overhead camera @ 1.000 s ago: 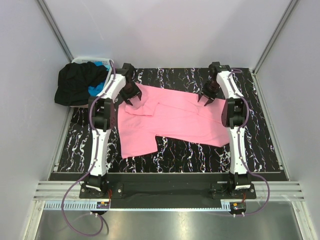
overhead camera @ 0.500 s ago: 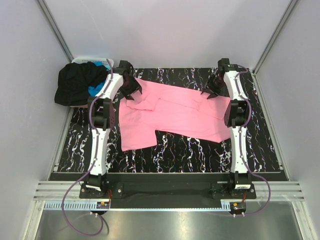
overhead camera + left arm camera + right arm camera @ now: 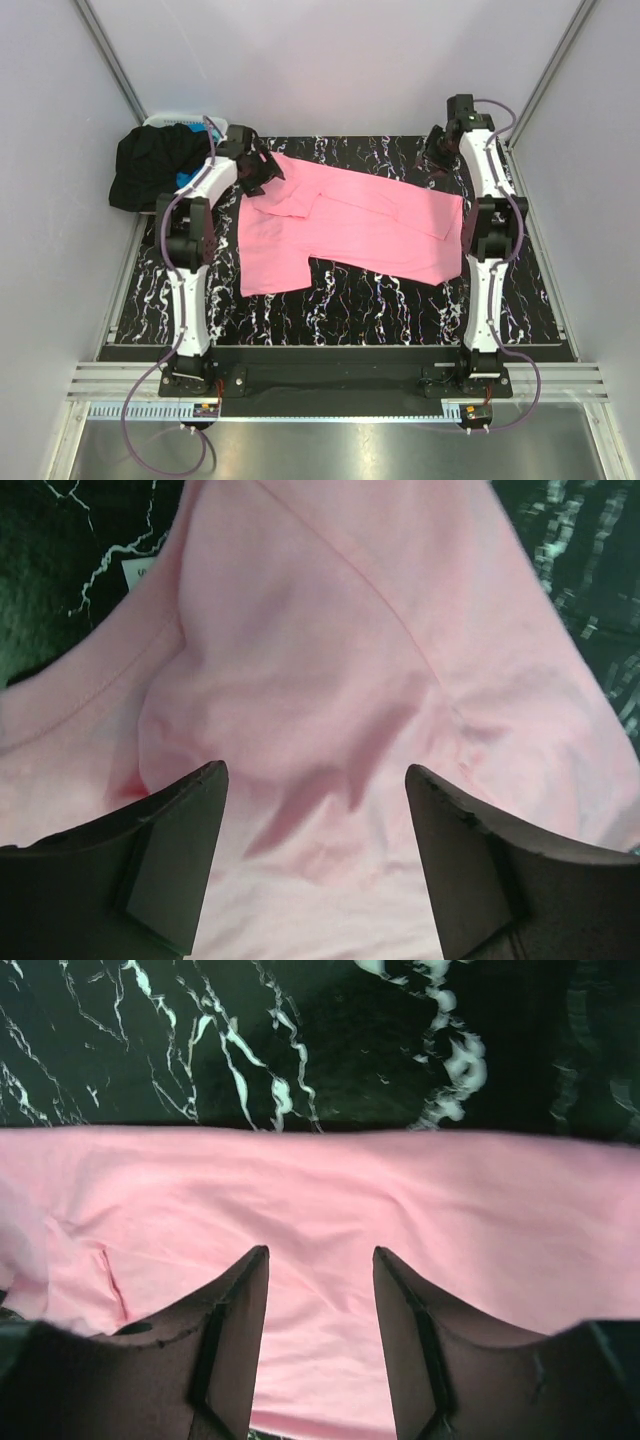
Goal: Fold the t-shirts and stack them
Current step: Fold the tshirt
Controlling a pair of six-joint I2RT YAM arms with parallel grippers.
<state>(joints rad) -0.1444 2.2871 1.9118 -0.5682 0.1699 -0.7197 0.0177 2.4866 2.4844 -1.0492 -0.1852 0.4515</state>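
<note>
The left hand [image 3: 315, 772] and right hand [image 3: 320, 1251] are spread apart, empty, over the bright pink cloth t-shirt [image 3: 350, 225]. At ten o'clock, a black cloth t-shirt [image 3: 150, 170] is draped on the white slotted basket [image 3: 165, 120].

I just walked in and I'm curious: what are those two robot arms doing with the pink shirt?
The two arms are working on folding t-shirts. A pink t-shirt lies spread out on the black marbled table. The left fingers hover open above its far left corner, and the right fingers hover open near its far right edge. Neither holds the cloth. A black t-shirt and a blue one wait piled on the white basket at the far left.
</note>
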